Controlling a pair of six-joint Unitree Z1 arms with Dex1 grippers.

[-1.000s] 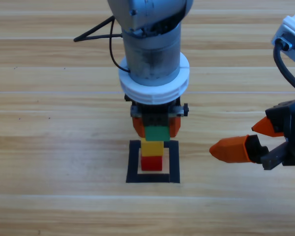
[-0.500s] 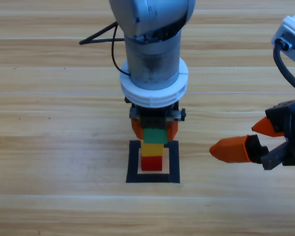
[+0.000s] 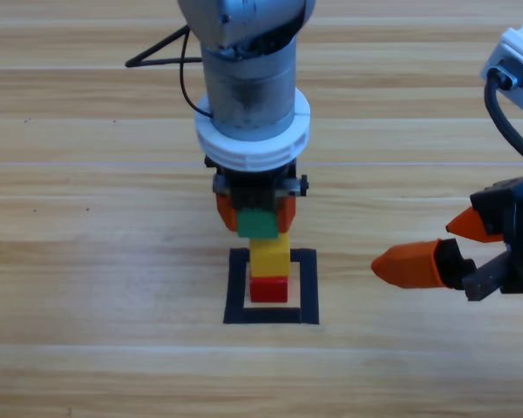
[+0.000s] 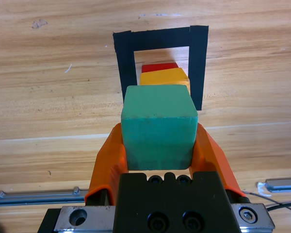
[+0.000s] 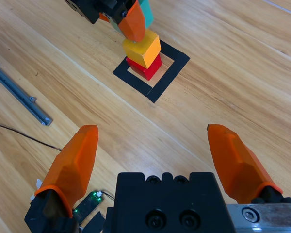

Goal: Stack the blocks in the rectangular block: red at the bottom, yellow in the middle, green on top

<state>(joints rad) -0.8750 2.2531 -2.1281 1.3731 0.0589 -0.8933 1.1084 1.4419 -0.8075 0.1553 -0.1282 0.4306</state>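
The red cube (image 3: 268, 288) sits inside the black tape outline (image 3: 237, 287) with the yellow cube (image 3: 269, 254) on top of it. My left gripper (image 3: 254, 213) comes down from the top edge and is shut on the green cube (image 3: 258, 224), which hangs a little left of and behind the yellow cube's top. The left wrist view has the green cube (image 4: 159, 126) between the orange jaws, with the yellow cube (image 4: 164, 76), red cube (image 4: 159, 67) and tape outline (image 4: 123, 63) beyond. My right gripper (image 3: 414, 246) waits open at the right edge.
A thin metal rail (image 5: 20, 92) lies on the wood at the left of the right wrist view. In that view the stack (image 5: 141, 48) and tape outline (image 5: 172, 68) lie far ahead of the right gripper (image 5: 153, 130). A black cable (image 3: 161, 52) trails behind the left arm.
The left arm has shifted left and back with the green cube, so the cube is no longer centred over the yellow one. The right arm has not moved.
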